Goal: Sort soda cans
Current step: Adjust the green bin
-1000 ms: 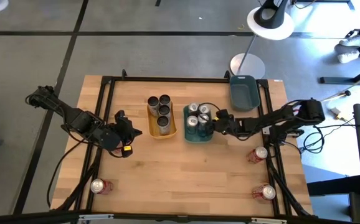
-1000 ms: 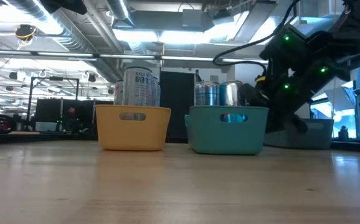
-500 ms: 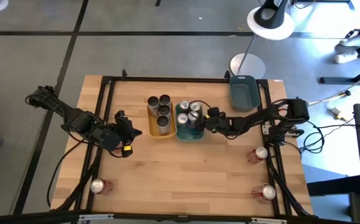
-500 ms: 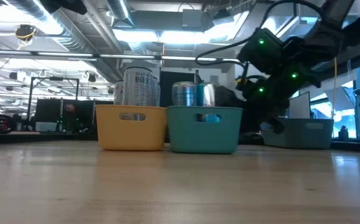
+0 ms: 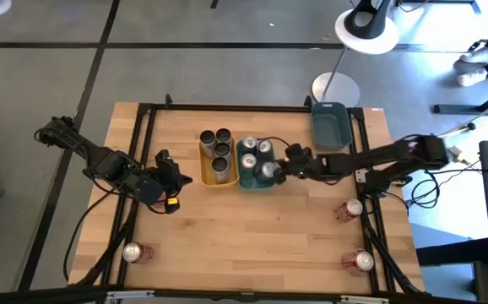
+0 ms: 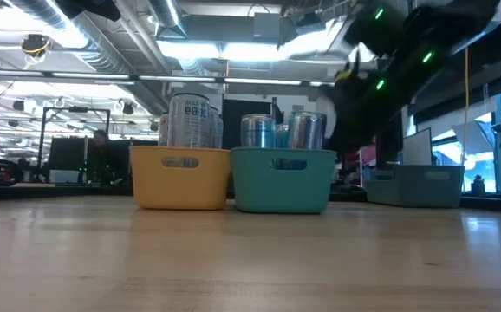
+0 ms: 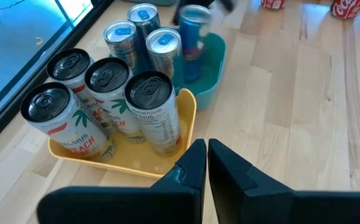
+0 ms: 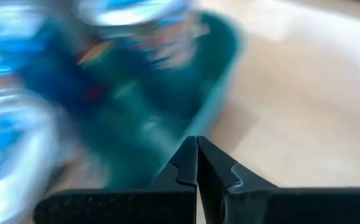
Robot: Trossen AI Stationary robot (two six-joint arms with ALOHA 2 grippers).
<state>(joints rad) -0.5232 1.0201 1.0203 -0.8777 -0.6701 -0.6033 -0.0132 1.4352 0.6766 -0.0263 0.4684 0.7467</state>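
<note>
Teal tray (image 5: 246, 180) with silver-teal cans (image 5: 256, 157) is seen touching yellow tray (image 5: 209, 179) at table centre. Right gripper (image 5: 279, 170), fingers closed and empty, is placed at its 3 o'clock edge. Left gripper (image 5: 185, 179), closed, is parked at 9 o'clock. Red cans (image 5: 351, 210) are left near the table's 4 o'clock edge.

So the teal tray (image 5: 246, 174) with its silver-teal cans (image 5: 257, 157) got shoved sideways — a second ago there was a clear gap between it and the yellow tray (image 5: 219, 180), now the two sit right up against each other. The right gripper (image 5: 283, 165), fingers pressed together, was against the tray's far side while pushing; now it has pulled back a bit, and the tray wall is just ahead of its closed tips.
</note>
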